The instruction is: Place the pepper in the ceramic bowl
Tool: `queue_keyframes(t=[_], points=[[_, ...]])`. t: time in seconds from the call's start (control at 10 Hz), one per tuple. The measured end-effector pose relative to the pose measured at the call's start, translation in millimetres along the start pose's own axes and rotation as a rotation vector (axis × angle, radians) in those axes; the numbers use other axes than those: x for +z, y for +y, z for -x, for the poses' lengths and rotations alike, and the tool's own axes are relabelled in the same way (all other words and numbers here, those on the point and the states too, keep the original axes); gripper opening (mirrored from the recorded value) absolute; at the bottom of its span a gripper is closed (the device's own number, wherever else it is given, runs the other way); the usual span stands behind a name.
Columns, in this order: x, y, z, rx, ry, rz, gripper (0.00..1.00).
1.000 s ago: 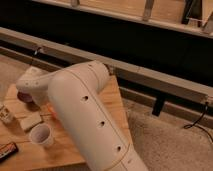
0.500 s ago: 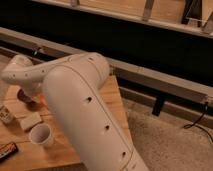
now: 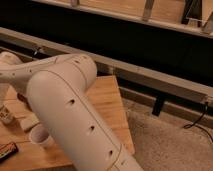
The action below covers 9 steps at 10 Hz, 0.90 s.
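My arm shell [image 3: 70, 115] looks smooth, matt plastic over the pale wooden table [image 3: 107, 100]; my gripper's hidden behind that shell.

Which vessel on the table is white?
The taller cup by the near edge; the bowl behind the arm is dark maroon. Gripper out of view, left.

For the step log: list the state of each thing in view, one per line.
end effector: not in view, somewhere past the arm at the left.
ceramic bowl: on the table, mostly hidden by the arm.
pepper: not visible.
white cup: upright, mouth up.
beige block: lying flat.
dark packet: lying flat at the table's front left.
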Motion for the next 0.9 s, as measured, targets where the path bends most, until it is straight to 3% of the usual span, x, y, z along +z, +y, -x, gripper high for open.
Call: queue_keyframes(t=[0.5,0.9], points=[[9,20,58,-0.062,-0.039,-0.022,0.0],[15,25,85,-0.081,-0.048,-0.045,0.0]])
